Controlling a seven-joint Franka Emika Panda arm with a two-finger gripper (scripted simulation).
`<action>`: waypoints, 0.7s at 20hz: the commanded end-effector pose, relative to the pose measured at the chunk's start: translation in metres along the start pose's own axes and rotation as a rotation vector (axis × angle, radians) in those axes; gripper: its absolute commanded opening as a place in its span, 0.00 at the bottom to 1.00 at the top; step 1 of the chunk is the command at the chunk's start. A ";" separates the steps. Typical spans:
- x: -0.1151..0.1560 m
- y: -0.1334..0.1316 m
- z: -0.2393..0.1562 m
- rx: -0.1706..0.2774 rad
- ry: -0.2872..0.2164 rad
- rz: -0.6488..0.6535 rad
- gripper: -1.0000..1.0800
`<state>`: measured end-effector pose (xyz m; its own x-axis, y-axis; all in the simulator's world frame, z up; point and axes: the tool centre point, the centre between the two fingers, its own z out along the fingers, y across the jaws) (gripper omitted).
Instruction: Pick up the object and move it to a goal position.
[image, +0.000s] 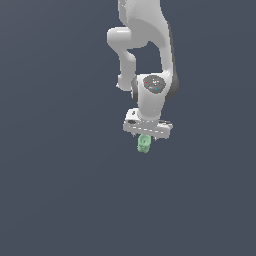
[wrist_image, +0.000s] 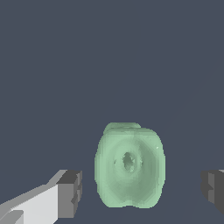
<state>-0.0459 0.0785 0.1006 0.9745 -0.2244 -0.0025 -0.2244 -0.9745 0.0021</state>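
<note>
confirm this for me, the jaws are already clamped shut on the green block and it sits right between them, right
Not quite. The green block does sit between the jaws, but the wrist view shows them open: a clear gap separates each finger from the block. The gripper has not clamped it.

the object sits between the spread gripper fingers, seemingly untouched.

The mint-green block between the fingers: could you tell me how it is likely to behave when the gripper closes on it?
The mint-green block looks solid and lumpy, so it is probably stiff. Its rounded, knobbly sides may let it twist or slip between flat fingers. It is much narrower than the gripper bar, so likely light; gaps show on both sides.
</note>
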 end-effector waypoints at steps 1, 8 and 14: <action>-0.003 -0.003 0.002 0.002 0.002 0.013 0.96; -0.004 -0.003 0.006 0.002 0.002 0.013 0.96; -0.005 -0.003 0.030 0.002 0.002 0.015 0.96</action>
<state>-0.0494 0.0827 0.0785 0.9711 -0.2385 0.0004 -0.2385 -0.9711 -0.0001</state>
